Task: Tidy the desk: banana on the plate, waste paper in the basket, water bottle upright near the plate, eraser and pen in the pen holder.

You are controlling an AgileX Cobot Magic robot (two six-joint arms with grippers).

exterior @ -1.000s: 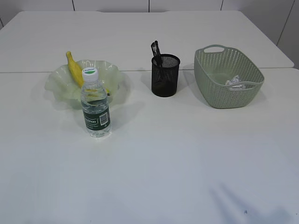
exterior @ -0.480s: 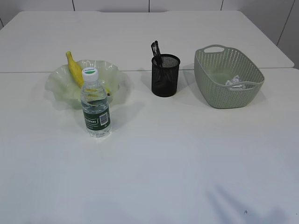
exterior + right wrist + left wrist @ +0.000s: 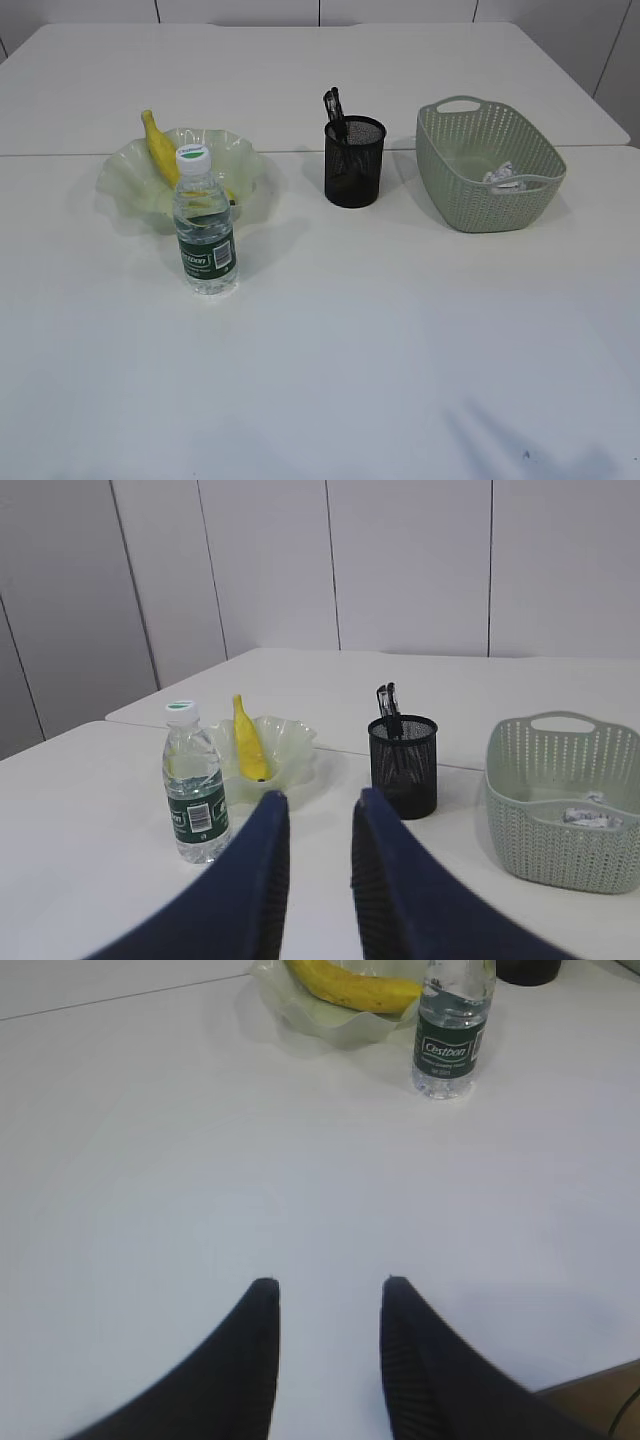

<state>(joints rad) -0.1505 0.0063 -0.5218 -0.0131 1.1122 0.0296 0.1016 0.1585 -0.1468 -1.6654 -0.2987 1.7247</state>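
Yellow banana (image 3: 160,147) lies on the pale green ruffled plate (image 3: 125,180); clear plastic water bottle (image 3: 204,226) stands upright just in front. Black pen (image 3: 334,110) sits in the black mesh pen holder (image 3: 354,162); eraser not visible. Crumpled paper (image 3: 501,176) lies in the green woven basket (image 3: 488,165). Left gripper (image 3: 325,1295) and right gripper (image 3: 318,802) parted, empty. Judged complete; next, only retreat.

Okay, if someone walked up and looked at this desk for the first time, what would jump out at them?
Probably the upright water bottle standing alone at the front left, just ahead of the frilly pale green plate with the yellow banana lying on it. Next, the black mesh pen holder in the middle with a pen sticking out, and the green basket to the right holding crumpled paper.
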